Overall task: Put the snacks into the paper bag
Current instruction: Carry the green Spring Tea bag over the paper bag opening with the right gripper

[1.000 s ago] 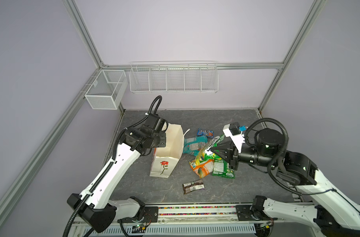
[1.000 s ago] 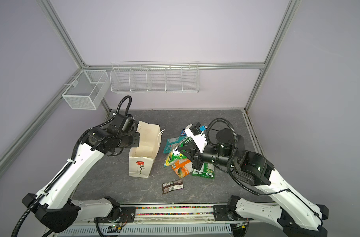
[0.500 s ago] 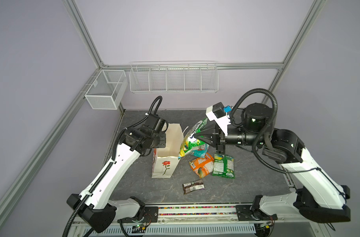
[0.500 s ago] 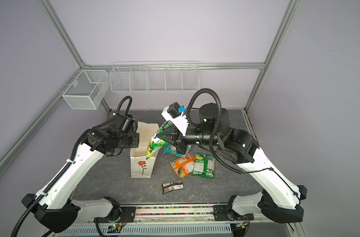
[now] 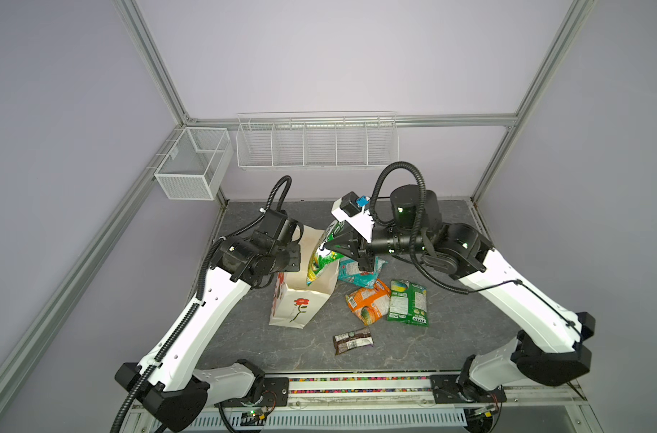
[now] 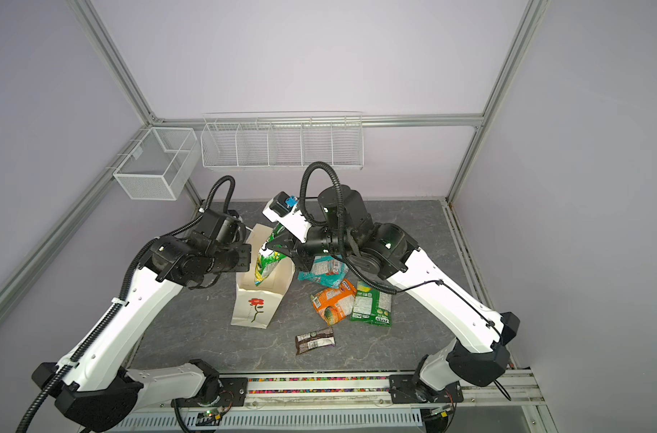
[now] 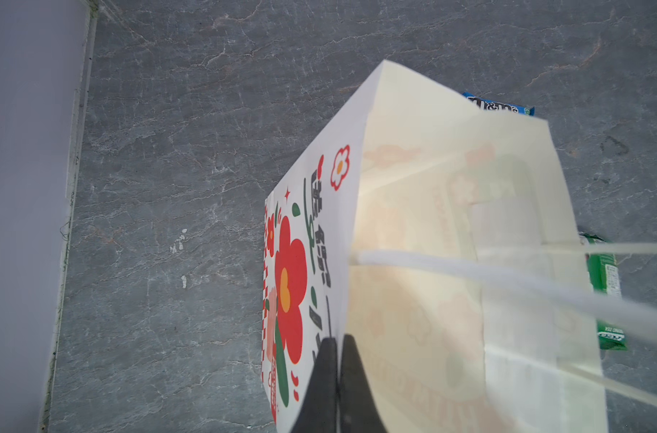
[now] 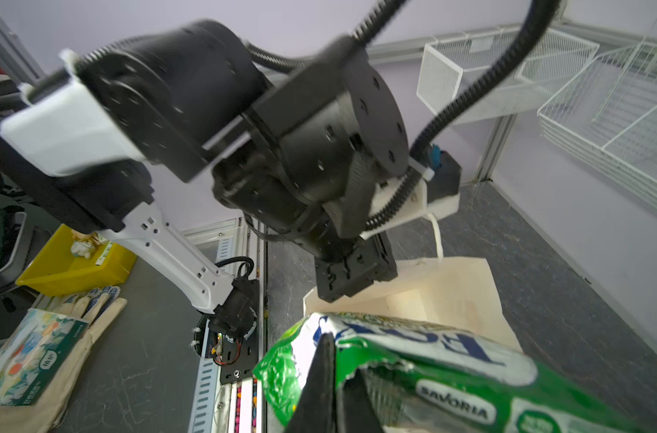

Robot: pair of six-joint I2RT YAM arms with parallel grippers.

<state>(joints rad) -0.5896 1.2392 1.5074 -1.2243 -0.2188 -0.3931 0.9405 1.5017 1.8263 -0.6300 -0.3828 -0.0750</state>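
Yours: FOX'S pack at bag mouth, right claw clamped on it (left claw pinches bag rim); five snacks outstanding beside bag.

The left arm rises from its base at the near left, bends at the elbow and reaches right. The left gripper has its jaws pinched together on the left rim of the paper bag. The right arm climbs from the near right, folds at the elbow and reaches left across the middle. The right gripper is clamped on the top edge of the yellow-green packet, which hangs from it.
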